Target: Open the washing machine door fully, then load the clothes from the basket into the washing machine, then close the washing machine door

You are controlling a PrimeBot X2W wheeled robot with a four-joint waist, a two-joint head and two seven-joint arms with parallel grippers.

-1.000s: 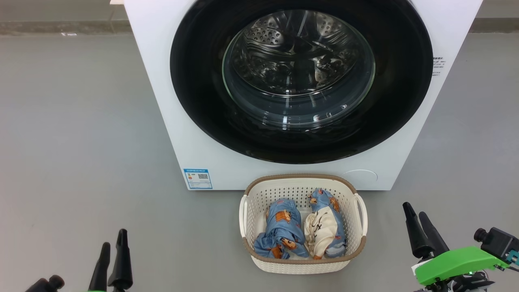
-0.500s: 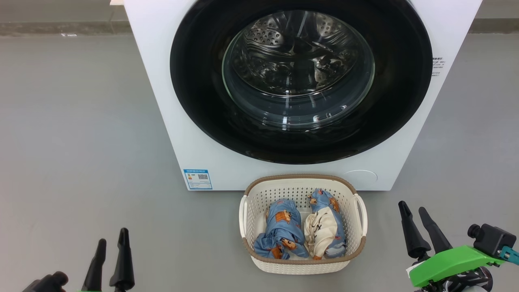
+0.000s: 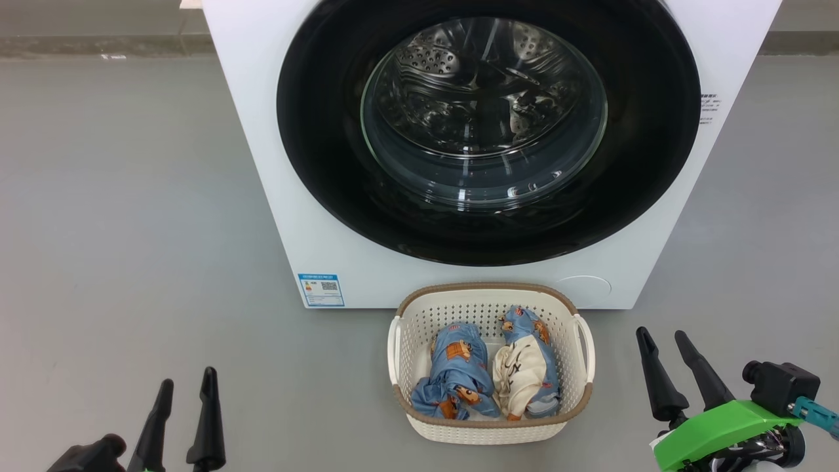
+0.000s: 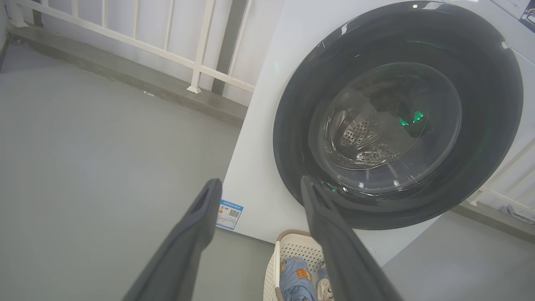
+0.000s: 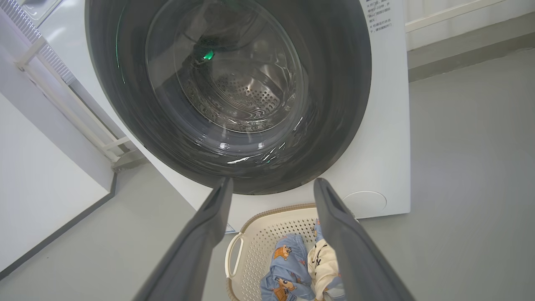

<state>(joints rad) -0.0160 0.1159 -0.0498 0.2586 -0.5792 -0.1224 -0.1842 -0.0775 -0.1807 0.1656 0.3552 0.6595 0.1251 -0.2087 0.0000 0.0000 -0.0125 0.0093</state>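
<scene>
We see the washing machine door [image 3: 488,131] shut flat against the front of the washing machine [image 3: 255,131], on the far side of the scene, with the steel drum [image 3: 459,65] showing through its glass. Just on the near side of the machine, below the door's lower edge, the basket [image 3: 488,434] stands on the grey floor [image 3: 131,229]. The clothes [image 3: 485,370] lie in it side by side, a blue bundle on the left and one with a cream panel on the right. A blue label [image 3: 320,290] sits at the machine's lower left corner. At the near left, the left jaws stand open and empty, fingers [image 3: 208,419] above the floor, well apart from the basket. At the near right, the right jaws are also open and empty, fingers [image 3: 655,380] near the basket's right handle.
</scene>
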